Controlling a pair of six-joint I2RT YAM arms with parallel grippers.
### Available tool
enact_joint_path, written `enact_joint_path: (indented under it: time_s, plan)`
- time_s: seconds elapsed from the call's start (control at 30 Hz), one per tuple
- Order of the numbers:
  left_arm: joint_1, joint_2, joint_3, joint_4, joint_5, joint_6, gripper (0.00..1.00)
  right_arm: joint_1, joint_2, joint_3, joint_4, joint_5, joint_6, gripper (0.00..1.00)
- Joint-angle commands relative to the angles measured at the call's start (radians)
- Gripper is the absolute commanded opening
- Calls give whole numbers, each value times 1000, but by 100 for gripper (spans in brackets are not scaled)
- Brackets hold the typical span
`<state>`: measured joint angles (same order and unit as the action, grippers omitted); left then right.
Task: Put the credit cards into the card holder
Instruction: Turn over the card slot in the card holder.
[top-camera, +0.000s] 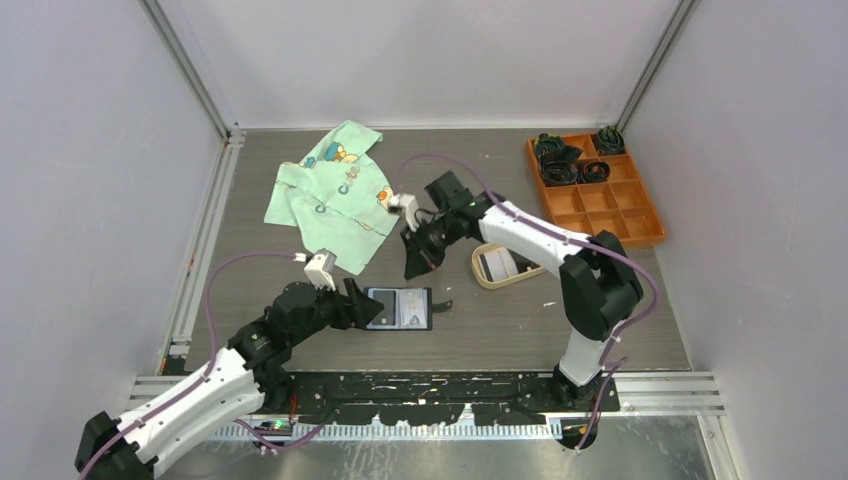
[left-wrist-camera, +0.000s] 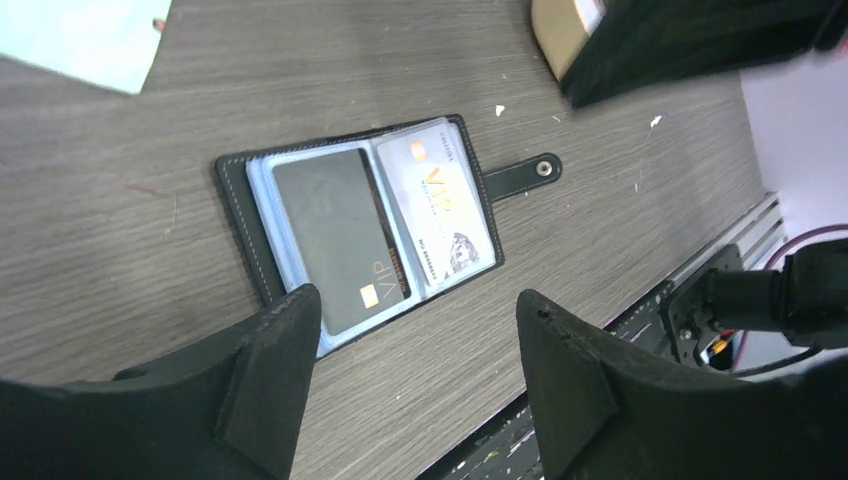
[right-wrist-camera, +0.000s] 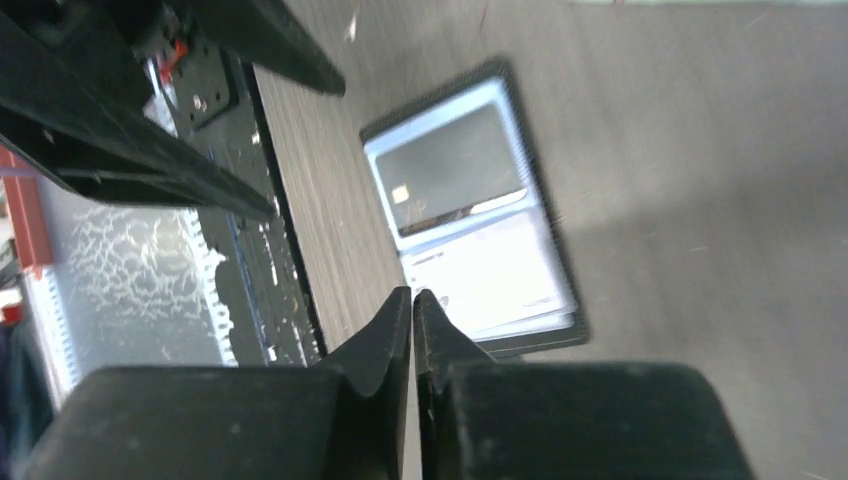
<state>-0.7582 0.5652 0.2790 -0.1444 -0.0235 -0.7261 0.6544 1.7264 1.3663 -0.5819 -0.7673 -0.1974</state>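
The card holder (left-wrist-camera: 238, 200) lies open on the table (left-wrist-camera: 100, 250), black with pale stitching. In its clear sleeves sit a dark card (left-wrist-camera: 330, 230) and a white card (left-wrist-camera: 440, 200), both reading "VIP". Just beside it the left gripper (left-wrist-camera: 415, 320) hovers, jaws spread and empty. Beyond it the right gripper (right-wrist-camera: 412, 300) is pinched closed on nothing, near a beige tray (top-camera: 478, 268).

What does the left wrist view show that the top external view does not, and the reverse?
Left wrist only: the VIP lettering and gold chips on the dark card and the white card, and the snap on the tab. Top external only: the orange compartment tray. Both: the card holder lying open on the table, with the left gripper open close by it.
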Motion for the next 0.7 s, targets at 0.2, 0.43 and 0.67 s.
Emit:
enact_joint_path:
  time_s: [0.2, 0.43, 0.67]
  plan:
    - [168, 67, -84, 234, 273, -138, 57, 167, 171, 0, 78, 91, 181, 1]
    - [208, 151, -90, 278, 332, -144, 50, 183, 245, 33, 42, 141, 195, 1]
    - [232, 206, -87, 292, 345, -133, 49, 183, 293, 41, 31, 151, 195, 1]
